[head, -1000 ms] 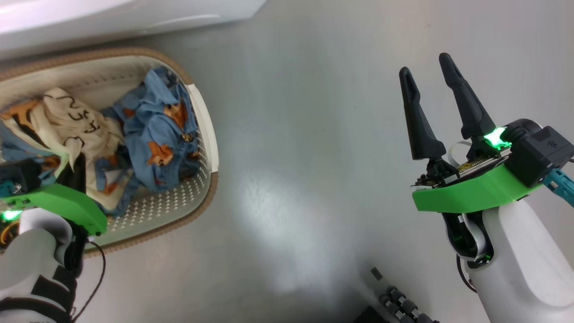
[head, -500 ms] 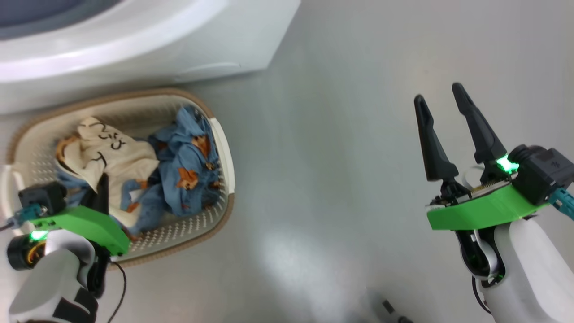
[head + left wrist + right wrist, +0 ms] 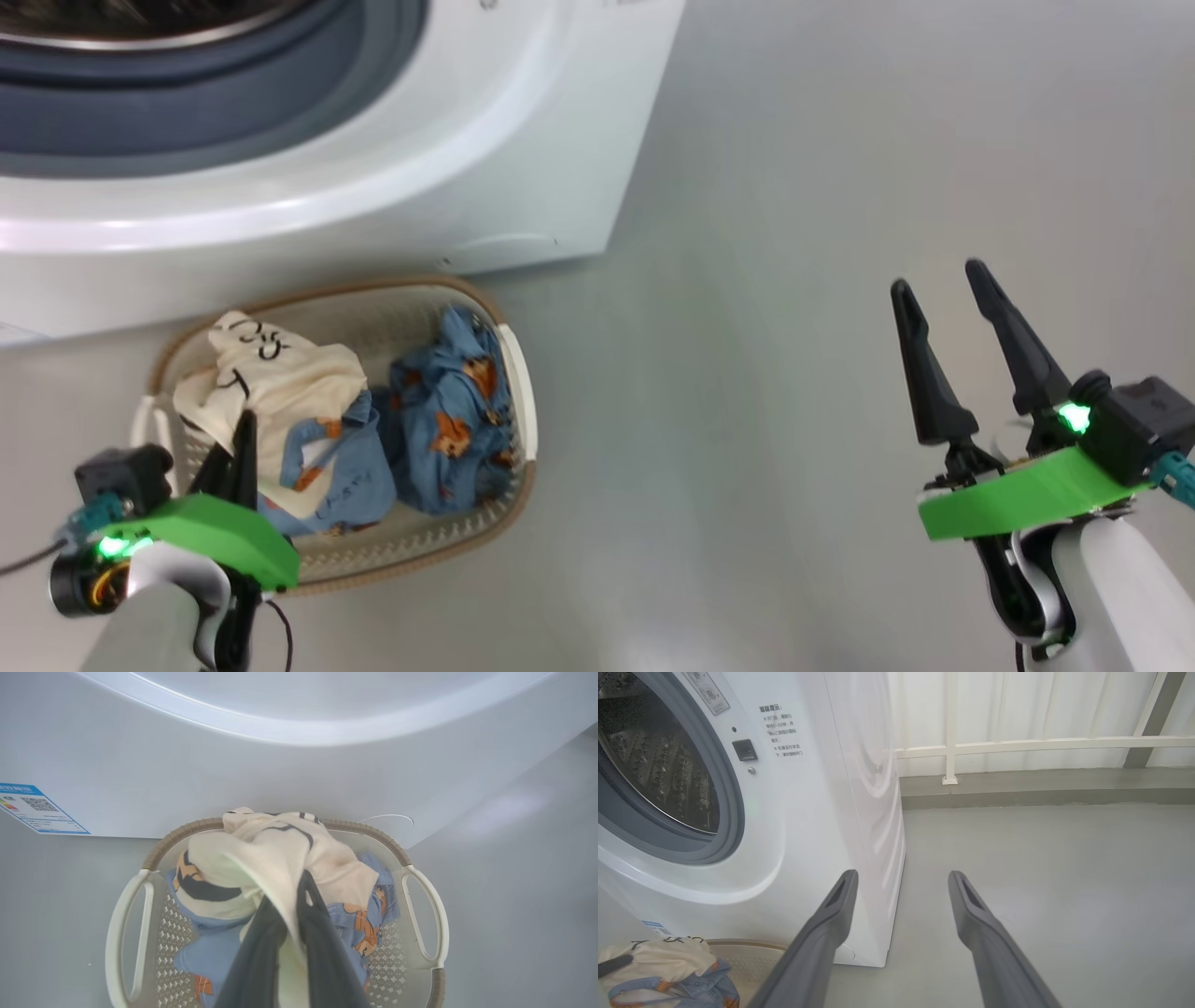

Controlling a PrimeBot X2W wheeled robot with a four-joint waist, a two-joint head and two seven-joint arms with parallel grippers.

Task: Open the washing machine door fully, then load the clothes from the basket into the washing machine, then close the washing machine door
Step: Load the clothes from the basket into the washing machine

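Nearest to us, over the near side of the basket (image 3: 411, 280), our left end effector (image 3: 245, 434) was pressed together on the clothes (image 3: 280, 383). It pinched the cream-coloured fold with black marks. We judged that hold was meant to draw one garment up and out, since the cream cloth bunched above the rim while its light-blue part trailed down inside. A second light-blue bundle with small orange figures lay crumpled in the right half of the basket. The fabric looked soft and limp, so we expected it to sag and drag its neighbours.

The basket itself was cream plastic with perforated walls, a brown woven-looking rim and two smooth white handles (image 3: 423, 914). It sat on the smooth grey floor (image 3: 794, 187), which showed a dull sheen.

Well to the right of the basket, our right end effector (image 3: 937, 278) hung over bare floor with its long dark fingers spread and holding nothing, probably parked clear of the lift.

Just beyond the basket stood the washing machine (image 3: 467, 168), glossy white and rounded. It had a blue label (image 3: 32, 809) low on its front. Its grey rubber ring (image 3: 731, 812) framed a dimpled steel drum (image 3: 658, 765), open to receive the load.
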